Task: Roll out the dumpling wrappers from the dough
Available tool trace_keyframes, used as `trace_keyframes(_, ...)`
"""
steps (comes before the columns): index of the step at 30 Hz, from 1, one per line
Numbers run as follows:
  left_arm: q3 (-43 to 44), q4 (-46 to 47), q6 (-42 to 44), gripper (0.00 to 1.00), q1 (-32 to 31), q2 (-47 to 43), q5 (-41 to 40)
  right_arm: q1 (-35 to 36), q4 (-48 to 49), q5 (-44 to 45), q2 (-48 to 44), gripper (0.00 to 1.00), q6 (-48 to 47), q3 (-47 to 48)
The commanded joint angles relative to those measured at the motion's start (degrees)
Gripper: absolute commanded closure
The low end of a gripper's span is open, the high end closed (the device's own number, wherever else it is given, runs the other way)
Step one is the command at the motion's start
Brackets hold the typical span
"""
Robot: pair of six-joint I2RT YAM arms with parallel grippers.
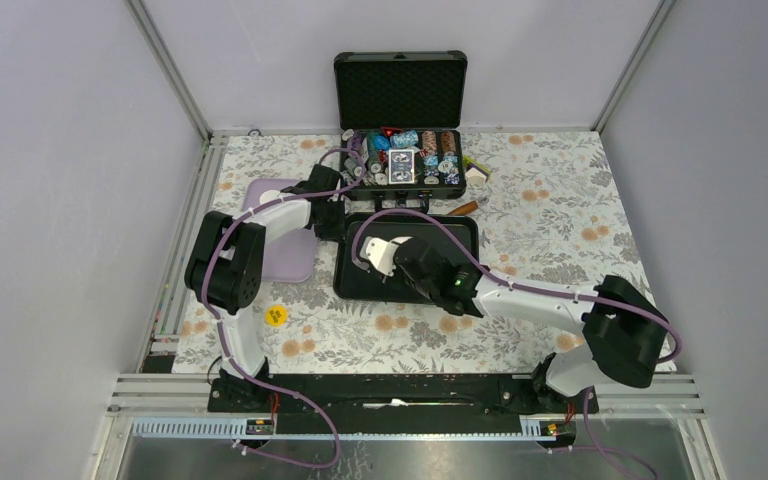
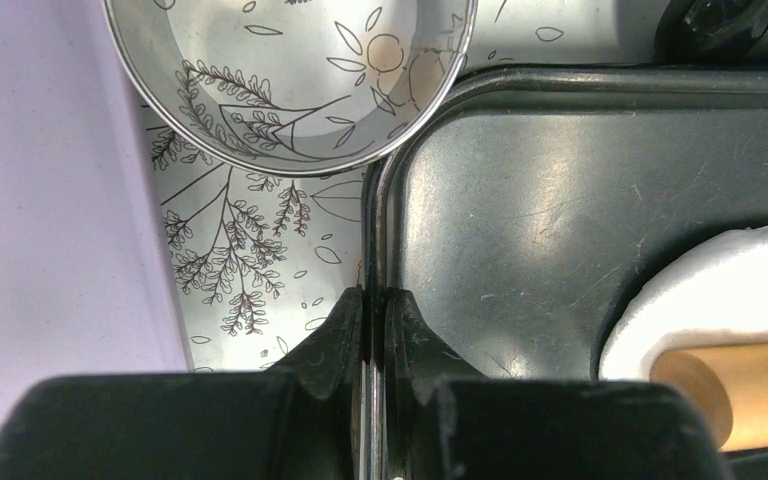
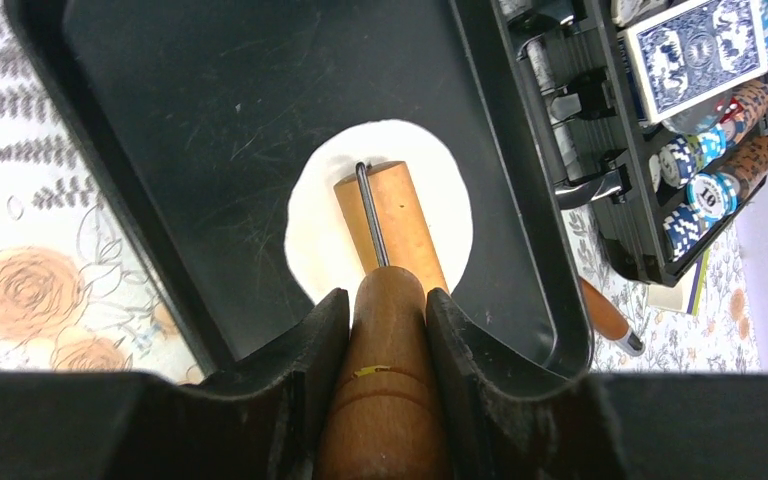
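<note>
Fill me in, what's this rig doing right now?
The right end effector grips a wooden rolling pin by its handle, with the roller resting on a round white dough pat in the black tray. The left end effector is pinched shut on the tray's rim, apparently steadying it. A steel ring cutter lies on the tablecloth just outside that rim, untouched. Nothing has been cut from this pat yet.

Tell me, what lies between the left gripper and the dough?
Only bare tray floor, as the left wrist view shows: the left gripper pinches the tray's rim and the dough lies further in.
</note>
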Motion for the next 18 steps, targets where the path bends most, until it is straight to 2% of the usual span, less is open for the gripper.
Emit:
trace_keyframes(1,-2.21,-1.99,1.44,1.00,0.05,0.39,-5.86,-3.01,-6.59,-4.46,5.65,1.00,3.20,-3.27)
trace_keyframes(12,-2.33,-1.82,1.44,1.00,0.04,0.19,-5.70,-3.57,-5.08,-5.40,9.35,1.00,4.02,-4.28)
trace_keyframes(18,-2.47,-1.72,1.39,1.00,0.04,0.16,-5.77,-3.57,-10.44,-14.91,8.65,1.00,5.39,-3.22)
